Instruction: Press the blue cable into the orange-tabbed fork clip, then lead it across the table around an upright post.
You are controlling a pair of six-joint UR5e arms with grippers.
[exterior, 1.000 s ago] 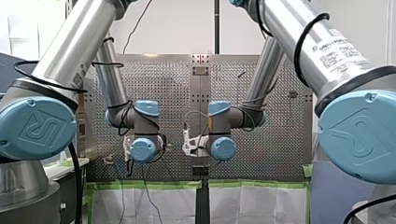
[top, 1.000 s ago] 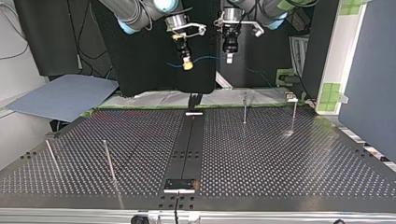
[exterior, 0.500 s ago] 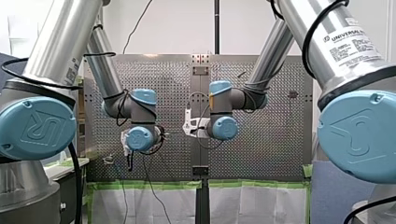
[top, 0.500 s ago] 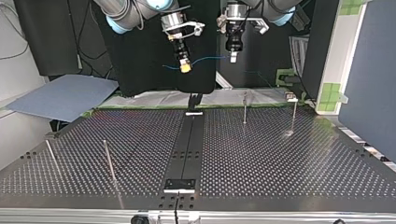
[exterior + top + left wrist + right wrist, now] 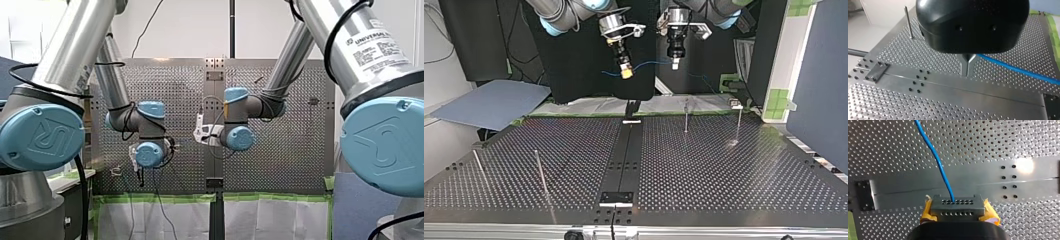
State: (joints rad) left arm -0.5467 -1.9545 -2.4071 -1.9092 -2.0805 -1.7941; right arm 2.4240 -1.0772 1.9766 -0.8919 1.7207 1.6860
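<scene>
The blue cable (image 5: 650,63) hangs in a shallow span between my two grippers, high above the far edge of the table. My right gripper (image 5: 626,71), with yellow pads, holds it at the top view's left; in the right wrist view the cable (image 5: 934,155) runs out ahead of the shut gripper (image 5: 957,202). My left gripper (image 5: 675,61) holds the span's other end. In the left wrist view its metal fingers (image 5: 967,73) are shut on the cable (image 5: 1020,71), which leads off to one side. I cannot make out an orange-tabbed clip.
Upright posts stand on the perforated table (image 5: 724,175): two at the top view's far right (image 5: 685,116) (image 5: 738,125) and two at its near left (image 5: 540,172) (image 5: 479,169). A small pale fixture (image 5: 736,105) sits by the far right post. A dark centre strip (image 5: 624,160) divides the table.
Both wrists have risen a little in the front view. In the top view both grippers have drifted slightly rightward, with the cable still stretched between them.
</scene>
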